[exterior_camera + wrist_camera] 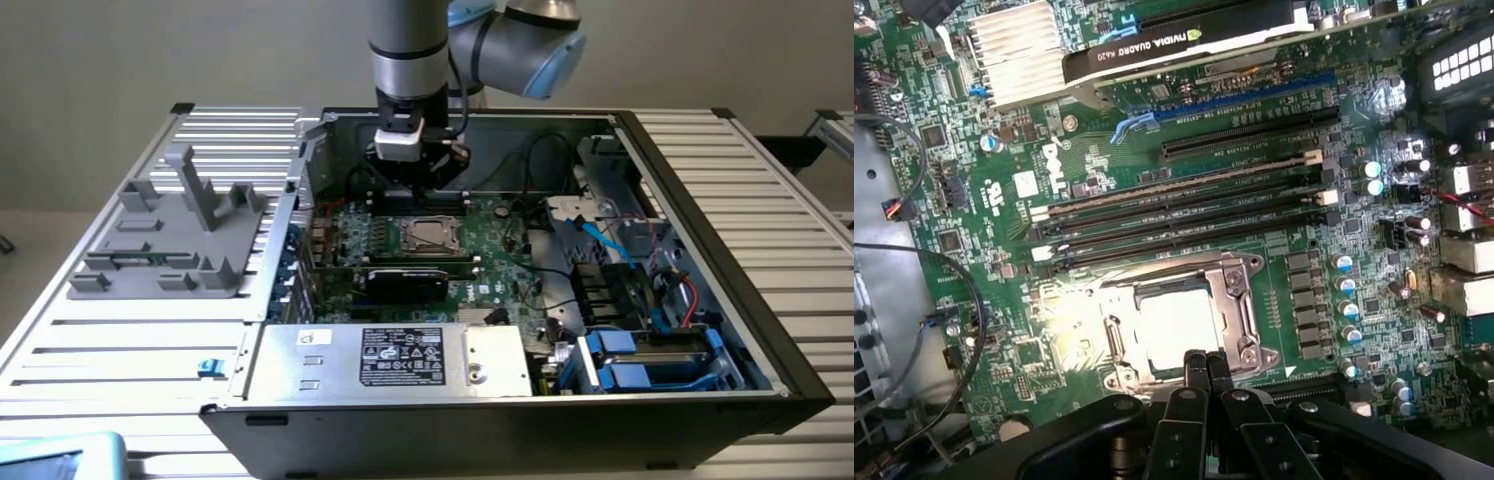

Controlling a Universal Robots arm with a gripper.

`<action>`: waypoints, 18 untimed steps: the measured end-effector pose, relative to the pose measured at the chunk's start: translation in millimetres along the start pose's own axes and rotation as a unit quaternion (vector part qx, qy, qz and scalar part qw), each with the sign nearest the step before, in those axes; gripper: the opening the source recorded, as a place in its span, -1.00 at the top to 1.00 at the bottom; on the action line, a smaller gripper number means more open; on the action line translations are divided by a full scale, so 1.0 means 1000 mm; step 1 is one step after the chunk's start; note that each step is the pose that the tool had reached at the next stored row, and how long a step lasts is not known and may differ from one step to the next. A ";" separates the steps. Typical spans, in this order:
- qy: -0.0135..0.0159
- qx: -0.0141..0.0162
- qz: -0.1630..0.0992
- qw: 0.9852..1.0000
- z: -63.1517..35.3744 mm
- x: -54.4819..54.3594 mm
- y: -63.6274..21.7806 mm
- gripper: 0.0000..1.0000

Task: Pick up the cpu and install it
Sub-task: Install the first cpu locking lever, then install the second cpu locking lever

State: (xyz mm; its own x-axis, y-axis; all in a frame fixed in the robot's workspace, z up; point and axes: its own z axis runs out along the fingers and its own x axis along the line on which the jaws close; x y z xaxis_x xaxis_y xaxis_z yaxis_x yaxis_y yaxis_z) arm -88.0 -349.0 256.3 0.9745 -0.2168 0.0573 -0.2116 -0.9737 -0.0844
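One wrist view shows jaws pressed together over the socketed cpu (pixel 1176 328).

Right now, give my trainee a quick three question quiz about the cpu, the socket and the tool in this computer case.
1. True or false: the cpu lies in the motherboard socket.
2. The tool is: A) shut above the cpu's edge, B) wide open over the graphics card, C) outside the case.
3. Fill in: the grey fixture stands on the exterior view's ____ of the case.

Key: 1 true; 2 A; 3 left.
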 end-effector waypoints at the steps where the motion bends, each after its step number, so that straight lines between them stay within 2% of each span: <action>1: 0.000 -0.001 -0.001 1.000 -0.0012 0.000 0.0001 0.77; 2: -0.001 -0.001 -0.001 1.000 -0.0022 0.000 0.0003 0.77; 3: -0.003 -0.002 -0.001 1.000 -0.0026 0.000 0.0002 0.77; 4: -0.003 -0.002 -0.001 1.000 -0.0026 0.000 0.0002 0.77; 18: -0.004 -0.002 -0.001 1.000 -0.0028 -0.001 0.0005 0.77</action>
State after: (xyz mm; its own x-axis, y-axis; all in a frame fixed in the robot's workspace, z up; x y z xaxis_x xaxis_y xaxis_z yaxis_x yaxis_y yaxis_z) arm -89.3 -349.5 259.0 0.9756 -0.2138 0.0505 -0.2094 -0.9745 -0.0804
